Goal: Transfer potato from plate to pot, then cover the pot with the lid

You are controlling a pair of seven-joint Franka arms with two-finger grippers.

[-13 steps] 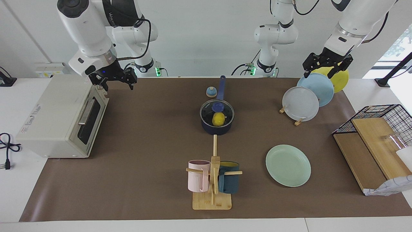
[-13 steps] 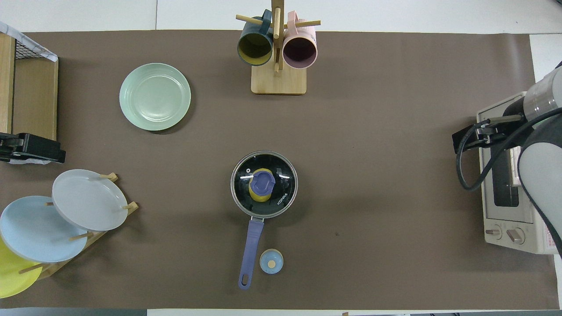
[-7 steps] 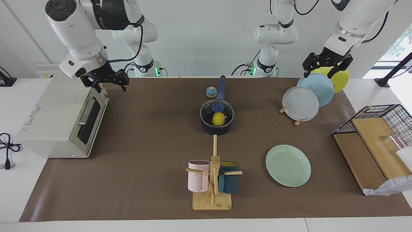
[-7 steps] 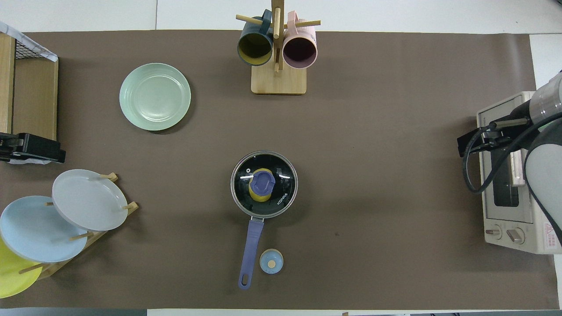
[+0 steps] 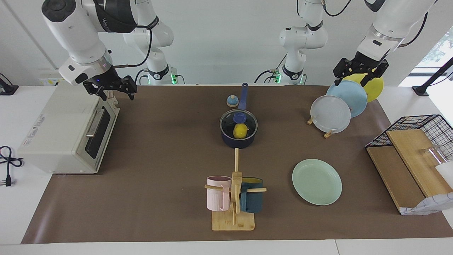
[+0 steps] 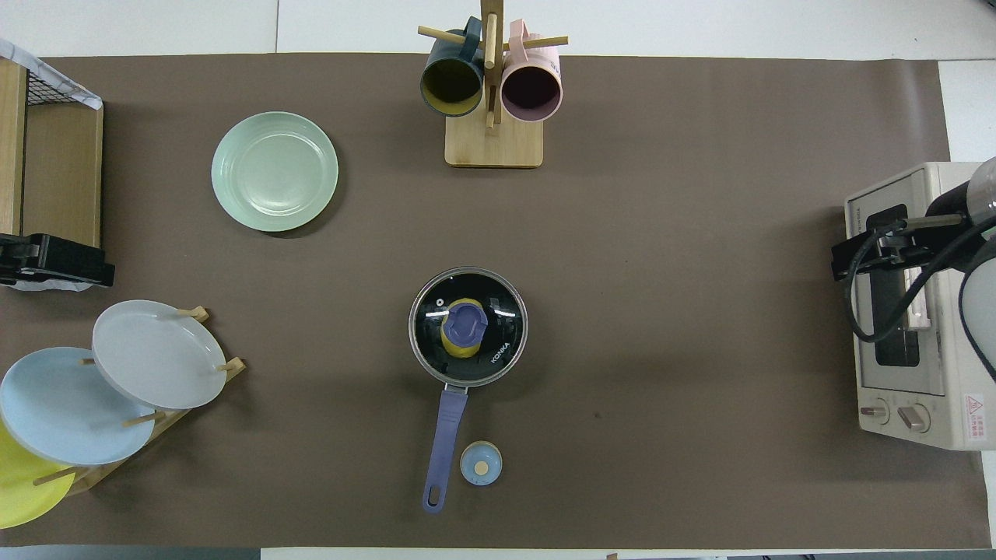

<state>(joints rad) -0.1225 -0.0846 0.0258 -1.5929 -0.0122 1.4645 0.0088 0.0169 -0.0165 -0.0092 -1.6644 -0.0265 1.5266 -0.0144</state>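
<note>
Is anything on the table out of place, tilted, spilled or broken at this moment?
Nothing stands out. The lid sits level on the pot, with the potato inside. The plate lies flat with nothing on it. The right gripper is over the toaster oven, the left gripper over the plate rack.

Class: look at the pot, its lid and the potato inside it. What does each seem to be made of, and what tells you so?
Pot: probably enamelled or coated metal, with a smooth dark blue wall.
Lid: clear glass, since the potato shows through it; shiny metal rim, blue knob that may be plastic.
Potato: likely plastic toy food, being glossy and evenly bright yellow.
</note>
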